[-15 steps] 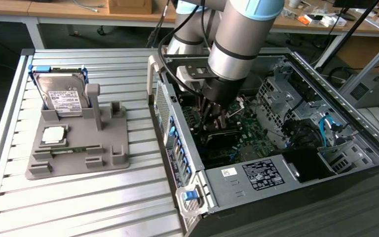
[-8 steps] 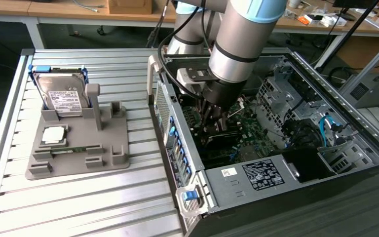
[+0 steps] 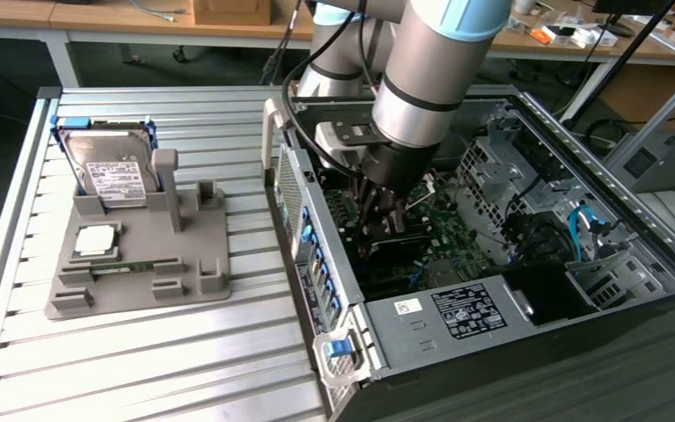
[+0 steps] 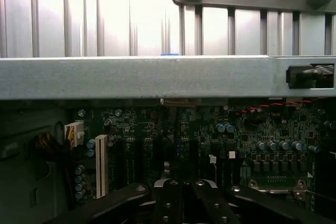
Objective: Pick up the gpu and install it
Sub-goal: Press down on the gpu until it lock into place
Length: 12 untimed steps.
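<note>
I see one arm, and its gripper [image 3: 382, 227] is low inside the one open case [image 3: 619, 207], just over the motherboard [image 3: 455, 242]. In the wrist view the two fingers [image 4: 167, 203] stand together. A dark flat board right under the gripper seems to be the gpu [image 3: 394, 248], beside the slots; I cannot tell if the fingers pinch it. On the table [image 3: 138, 352] lies one grey holder [image 3: 214, 242] with one hard drive [image 3: 112, 176] and one CPU [image 3: 95, 239].
</note>
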Available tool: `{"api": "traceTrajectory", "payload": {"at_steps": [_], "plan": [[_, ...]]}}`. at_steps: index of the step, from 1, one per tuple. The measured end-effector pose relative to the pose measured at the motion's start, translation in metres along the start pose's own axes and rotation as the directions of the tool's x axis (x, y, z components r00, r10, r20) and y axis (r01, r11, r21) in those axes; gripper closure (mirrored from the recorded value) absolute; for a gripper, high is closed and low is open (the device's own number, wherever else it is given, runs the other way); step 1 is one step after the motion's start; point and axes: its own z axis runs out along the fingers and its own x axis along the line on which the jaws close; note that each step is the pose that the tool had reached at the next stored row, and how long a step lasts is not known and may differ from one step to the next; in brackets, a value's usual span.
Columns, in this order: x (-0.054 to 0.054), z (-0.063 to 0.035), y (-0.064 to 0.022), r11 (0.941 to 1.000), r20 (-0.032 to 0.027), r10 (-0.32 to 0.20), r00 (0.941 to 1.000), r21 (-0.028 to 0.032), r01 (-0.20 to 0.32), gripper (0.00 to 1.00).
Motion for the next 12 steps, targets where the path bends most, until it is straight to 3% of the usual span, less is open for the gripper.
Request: {"api": "traceTrajectory", "payload": {"at_steps": [6, 9, 12], "plan": [[-0.001, -0.0201, 0.0009, 1.0, -0.0003, -0.001, 1.0, -0.0001, 0.001, 0.89], [-0.001, -0.0206, 0.0042, 1.0, 0.0022, -0.001, 1.0, 0.0001, 0.001, 0.89], [-0.001, -0.0203, 0.0136, 1.0, 0.0026, -0.001, 1.0, 0.0014, 0.001, 0.89]]}}
